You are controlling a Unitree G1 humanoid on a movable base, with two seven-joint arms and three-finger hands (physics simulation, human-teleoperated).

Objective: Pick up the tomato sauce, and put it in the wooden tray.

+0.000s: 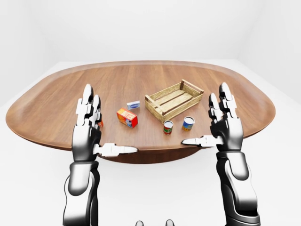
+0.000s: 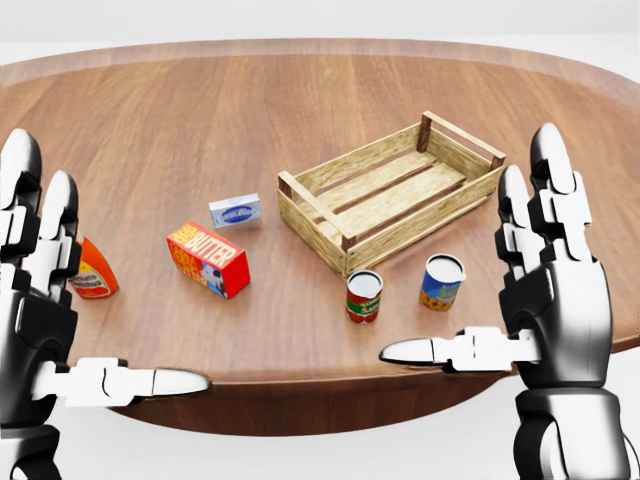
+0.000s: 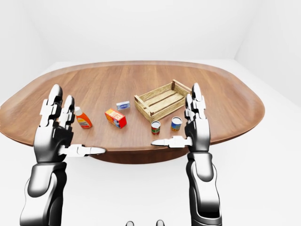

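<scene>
Step in hand: approach, nothing yet grasped.

Left-eye view: left hand (image 1: 87, 129) and right hand (image 1: 225, 123) were raised, fingers spread, both empty, above the tabletop (image 1: 56, 101) near edge. Head view: tomato sauce can (image 2: 364, 296), red-labelled by judgement, stood just left of the right hand, beside a blue can (image 2: 442, 281); wooden tray (image 2: 455, 195) lay beyond. Next move likely needs reaching leftward. Right-eye view: open room around the cans.
</scene>
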